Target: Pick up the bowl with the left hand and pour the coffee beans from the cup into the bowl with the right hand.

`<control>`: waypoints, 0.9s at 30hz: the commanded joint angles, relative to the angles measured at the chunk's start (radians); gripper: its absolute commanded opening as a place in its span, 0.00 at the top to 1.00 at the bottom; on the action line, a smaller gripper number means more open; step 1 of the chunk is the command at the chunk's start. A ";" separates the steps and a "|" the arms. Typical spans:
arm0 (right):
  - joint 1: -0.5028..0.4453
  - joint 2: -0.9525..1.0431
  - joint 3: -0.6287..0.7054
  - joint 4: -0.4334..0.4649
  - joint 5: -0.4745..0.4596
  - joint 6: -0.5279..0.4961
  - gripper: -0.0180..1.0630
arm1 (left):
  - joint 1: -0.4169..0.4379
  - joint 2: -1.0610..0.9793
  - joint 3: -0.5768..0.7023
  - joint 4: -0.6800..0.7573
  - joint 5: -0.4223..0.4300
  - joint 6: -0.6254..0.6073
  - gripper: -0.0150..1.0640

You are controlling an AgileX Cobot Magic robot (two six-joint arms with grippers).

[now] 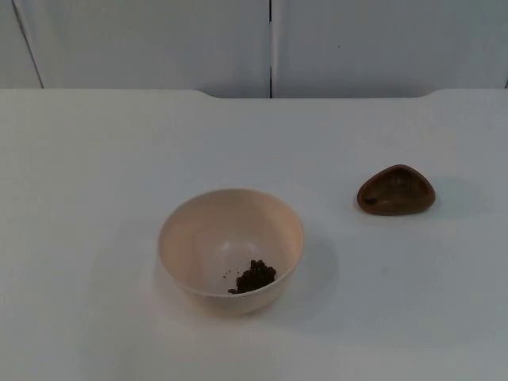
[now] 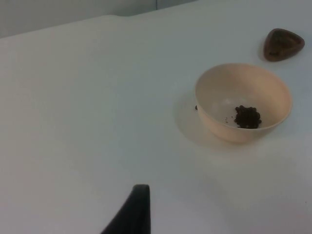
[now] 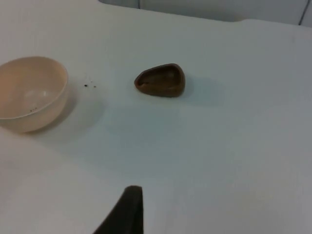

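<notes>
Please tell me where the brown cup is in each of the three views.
Top view: cup right of the bowl, farther back.
Left wrist view: cup beyond the bowl.
Right wrist view: cup apart from the bowl.
Shared landmark: the bowl.

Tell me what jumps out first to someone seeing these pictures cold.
The cream bowl stands near the middle of the white table, with a small dark heap of coffee beans already inside it. To its right, clear of it, sits a small brown wooden cup that looks nearly empty. A few stray crumbs lie on the table beside the bowl.
</notes>
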 commanded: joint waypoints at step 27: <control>-0.159 -0.003 0.001 0.003 -0.005 0.014 0.01 | 0.083 -0.004 0.005 -0.003 0.000 0.000 0.01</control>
